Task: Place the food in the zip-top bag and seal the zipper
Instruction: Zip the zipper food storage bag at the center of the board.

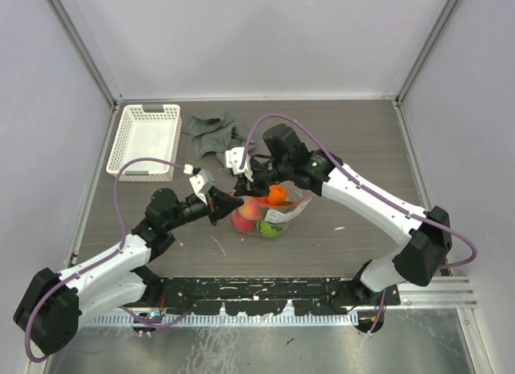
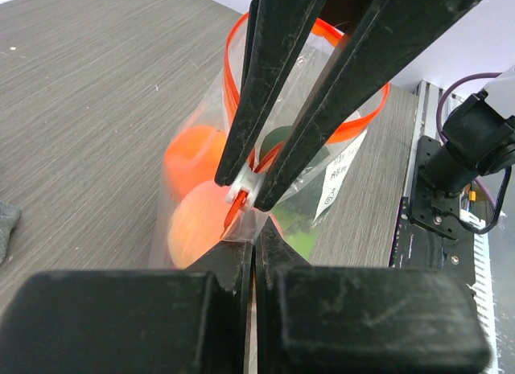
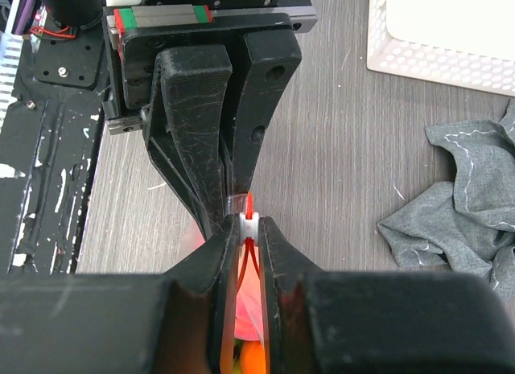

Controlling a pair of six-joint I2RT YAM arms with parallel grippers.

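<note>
The clear zip-top bag [image 1: 278, 215] lies mid-table with food inside: an orange piece [image 1: 277, 195], a red-pink piece [image 1: 245, 221] and a green piece [image 1: 270, 228]. My left gripper [image 1: 224, 205] is shut on the bag's left corner, seen in the left wrist view [image 2: 255, 233]. My right gripper [image 1: 244, 183] is shut on the white slider [image 3: 250, 227] of the red-orange zipper [image 2: 233, 76]. The two grippers meet tip to tip. Behind the slider the zipper strip stands open in a loop. Orange [image 2: 193, 161] and pink [image 2: 193, 225] food show through the plastic.
A white lattice basket [image 1: 145, 139] stands at the back left. A crumpled grey cloth [image 1: 213, 133] lies beside it, and also shows in the right wrist view [image 3: 459, 205]. A black mounting rail [image 1: 265, 289] runs along the near edge.
</note>
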